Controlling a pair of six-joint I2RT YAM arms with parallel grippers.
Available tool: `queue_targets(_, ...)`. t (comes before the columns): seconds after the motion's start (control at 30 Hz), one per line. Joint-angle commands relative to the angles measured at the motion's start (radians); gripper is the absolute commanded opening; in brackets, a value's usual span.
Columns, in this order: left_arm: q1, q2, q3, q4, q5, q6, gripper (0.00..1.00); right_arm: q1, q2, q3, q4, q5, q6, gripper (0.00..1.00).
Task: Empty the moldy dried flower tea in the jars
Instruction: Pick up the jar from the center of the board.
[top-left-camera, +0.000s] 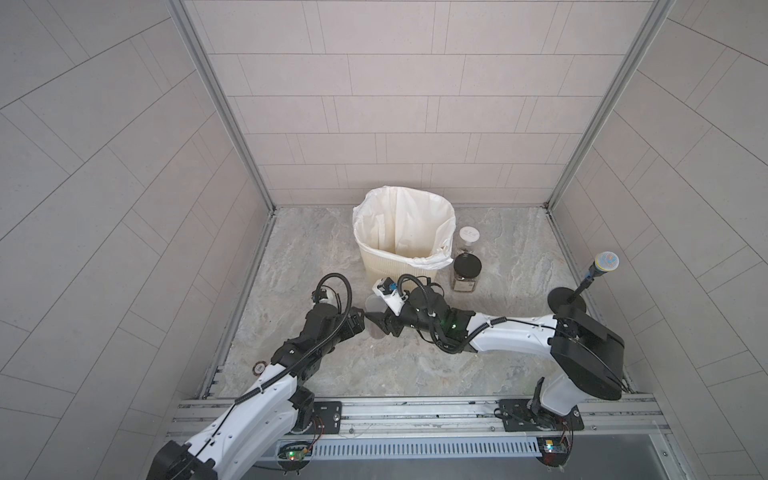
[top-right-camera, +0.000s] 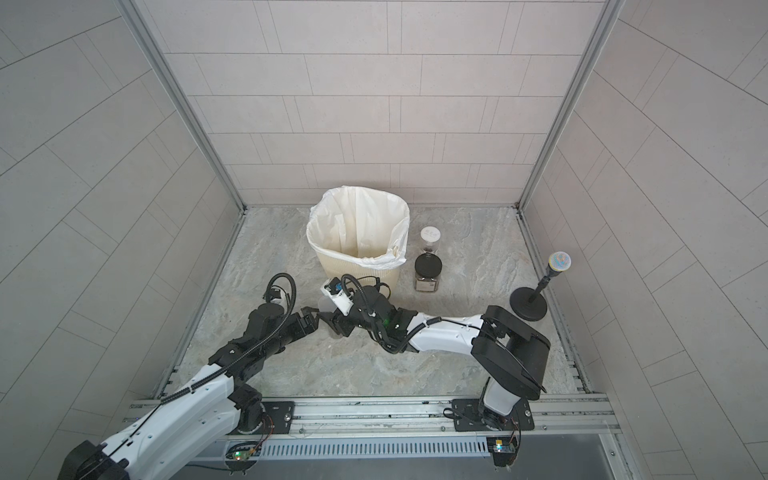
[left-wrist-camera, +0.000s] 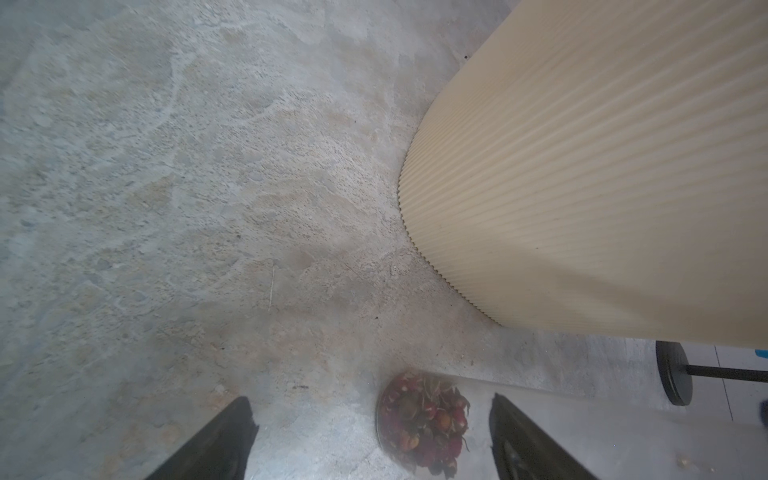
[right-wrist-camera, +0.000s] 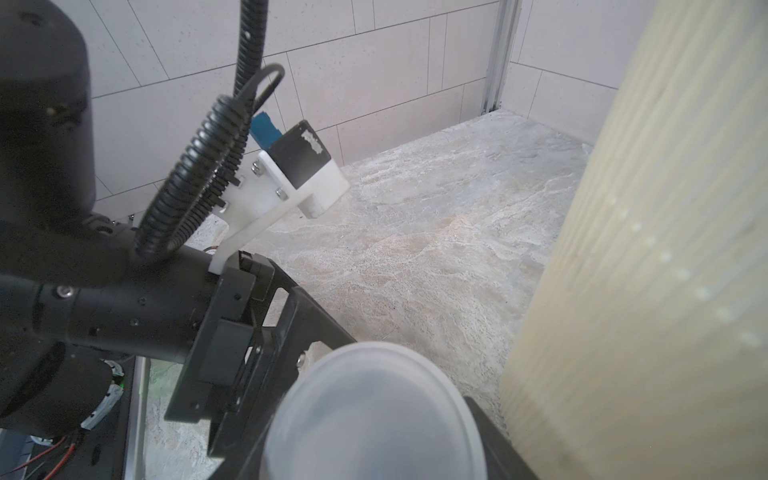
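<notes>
1. Since lids are seen on all three jars, none of the tea is judged emptied yet; uncapping the first jar is taken as the step in hand.
2. Tall slim clear jar (top-left-camera: 376, 318) with frosted translucent lid (right-wrist-camera: 374, 415): stood upright on the grey marbled tabletop (top-left-camera: 415, 365), just in front of the bin and between both grippers.
3. Dried flower tea (left-wrist-camera: 424, 419), reddish-brown buds: heaped in that jar's base.
4. Left gripper (left-wrist-camera: 370, 401): jaws spread wide on either side of the jar, nothing held.
5. Right gripper (top-left-camera: 381, 326): set at the lid; whether it is clamped cannot be told.
6. Cream ribbed bin (top-left-camera: 384, 266), white-lined: just behind the jar.
7. Squat black-lidded jar (top-left-camera: 466, 272) and small white-lidded jar (top-left-camera: 469, 239): stood beside the bin, capped.
8. Next move: the jar's body is to be steadied, the lid removed, and the jar tipped over the bin.
</notes>
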Motion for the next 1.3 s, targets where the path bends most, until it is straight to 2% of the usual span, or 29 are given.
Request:
queue_targets(0.0, 0.009, -0.015, 0.001, 0.000, 0.027, 0.014, 0.93, -0.001, -0.005, -0.007, 0.035, 0.015, -0.023, 0.56)
queue_targets(0.23, 0.010, -0.017, 0.049, 0.048, 0.096, 0.056, 0.93, -0.022, -0.131, -0.062, -0.049, 0.018, -0.014, 0.50)
queue_targets(0.47, -0.013, 0.032, 0.072, 0.129, 0.148, 0.117, 0.93, -0.063, -0.339, -0.191, -0.136, 0.005, 0.100, 0.47)
queue_targets(0.57, -0.070, 0.094, 0.091, 0.192, 0.176, 0.150, 0.93, -0.096, -0.428, -0.219, -0.225, 0.011, 0.145, 0.47)
queue_targets(0.83, -0.319, 0.204, 0.112, 0.463, 0.175, 0.328, 0.93, -0.230, -0.656, -0.235, -0.510, -0.066, 0.252, 0.46)
queue_targets(1.03, -0.366, 0.269, 0.069, 0.728, 0.275, 0.382, 0.93, -0.387, -0.787, -0.279, -0.574, -0.227, 0.335, 0.46)
queue_targets(1.13, -0.387, 0.332, 0.089, 0.773, 0.335, 0.404, 0.93, -0.438, -0.801, -0.273, -0.574, -0.319, 0.383, 0.46)
queue_targets(1.27, -0.453, 0.412, 0.135, 0.779, 0.385, 0.469, 0.93, -0.445, -0.820, -0.295, -0.515, -0.385, 0.459, 0.46)
